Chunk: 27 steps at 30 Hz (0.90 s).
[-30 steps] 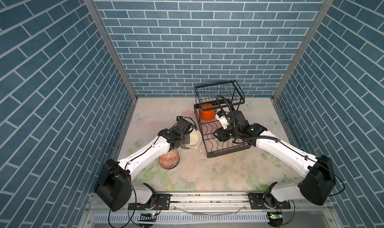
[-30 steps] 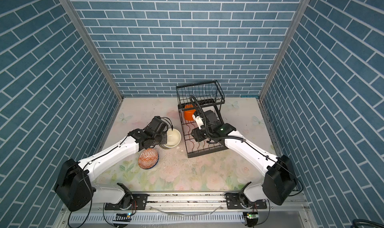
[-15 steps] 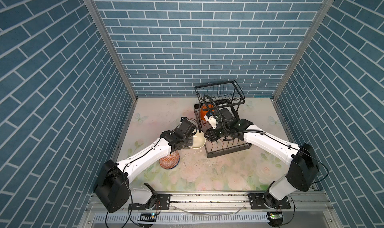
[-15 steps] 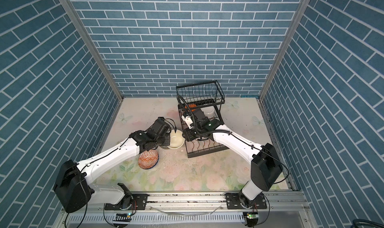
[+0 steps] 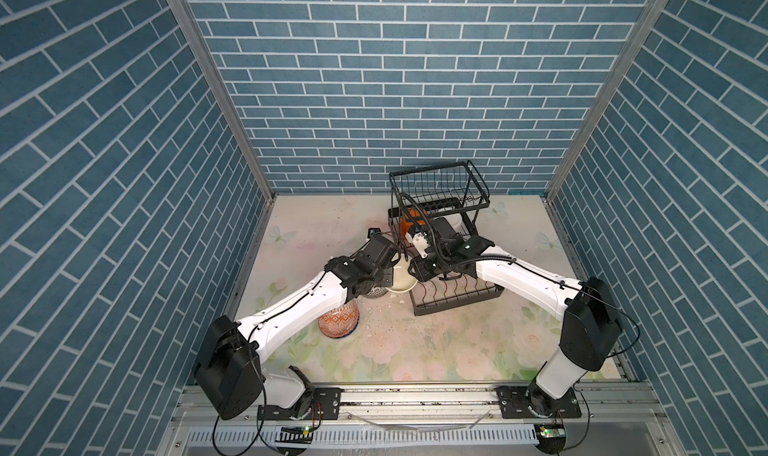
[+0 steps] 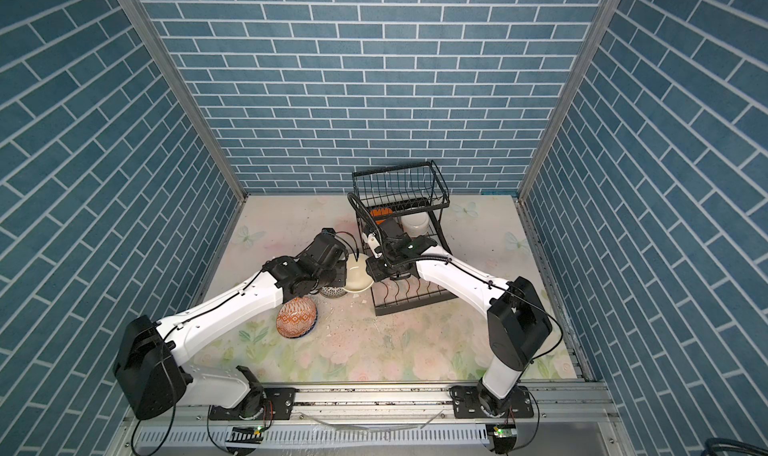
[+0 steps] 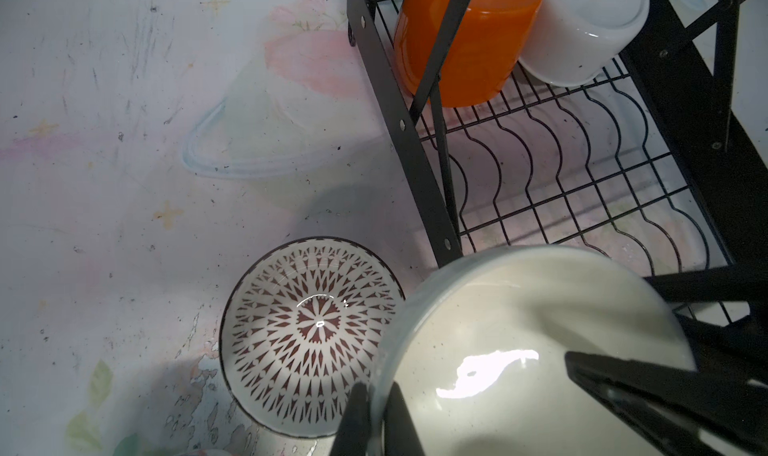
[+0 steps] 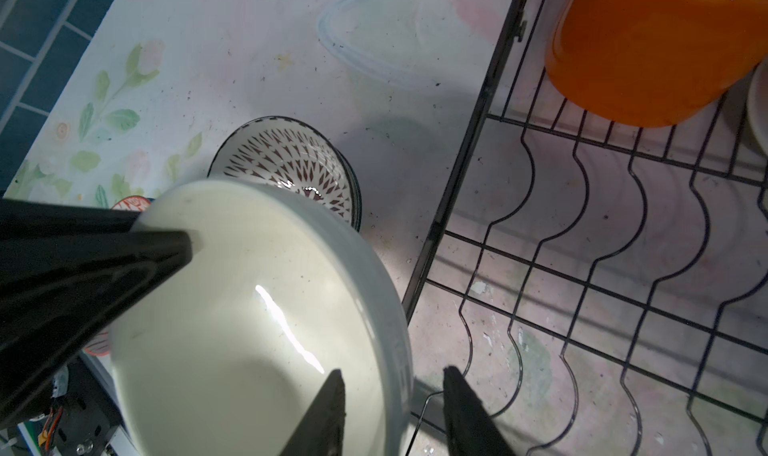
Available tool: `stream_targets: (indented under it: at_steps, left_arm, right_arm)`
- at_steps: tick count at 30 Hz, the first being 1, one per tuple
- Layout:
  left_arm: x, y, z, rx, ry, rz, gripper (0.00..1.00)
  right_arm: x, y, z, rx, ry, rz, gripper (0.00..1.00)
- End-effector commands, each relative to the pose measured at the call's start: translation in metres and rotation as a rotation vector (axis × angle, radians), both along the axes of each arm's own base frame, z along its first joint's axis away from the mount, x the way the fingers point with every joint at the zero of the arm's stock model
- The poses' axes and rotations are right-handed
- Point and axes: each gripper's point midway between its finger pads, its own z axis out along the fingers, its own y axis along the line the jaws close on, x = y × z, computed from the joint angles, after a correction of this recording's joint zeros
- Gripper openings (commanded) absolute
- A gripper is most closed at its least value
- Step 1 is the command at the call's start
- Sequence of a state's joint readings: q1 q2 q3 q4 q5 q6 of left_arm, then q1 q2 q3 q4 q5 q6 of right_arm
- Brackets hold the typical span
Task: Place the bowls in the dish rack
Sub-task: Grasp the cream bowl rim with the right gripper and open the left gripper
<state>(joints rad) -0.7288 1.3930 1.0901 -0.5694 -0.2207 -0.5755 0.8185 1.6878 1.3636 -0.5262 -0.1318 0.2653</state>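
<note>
A: Our left claw is clamped on the rim of the cream bowl, holding it tilted above the worktop beside the rack.

B: And our right claw has swung across from over the rack in the last second. Its jaws now straddle the opposite rim, one inside, one outside, narrowing but not yet pinching, as far as we can tell.

A: So we judge this a handover: the right takes the bowl and slots it between the divider wires.

B: Outward from there, the dark patterned bowl sits just under the cream one, and the orange patterned bowl lies near our left forearm. Both wait on the worktop.

A: In the rack, the orange bowl and white bowl already rest upside down, side by side.
</note>
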Motion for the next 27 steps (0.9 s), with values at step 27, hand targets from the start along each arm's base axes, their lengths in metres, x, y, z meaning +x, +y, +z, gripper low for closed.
stream_targets:
  at_steps: [27]
  left_arm:
    - [0.010, -0.014, 0.011, -0.019, -0.033, -0.007, 0.00]
  right_arm:
    - [0.020, -0.002, -0.009, -0.098, -0.048, -0.069, 0.04]
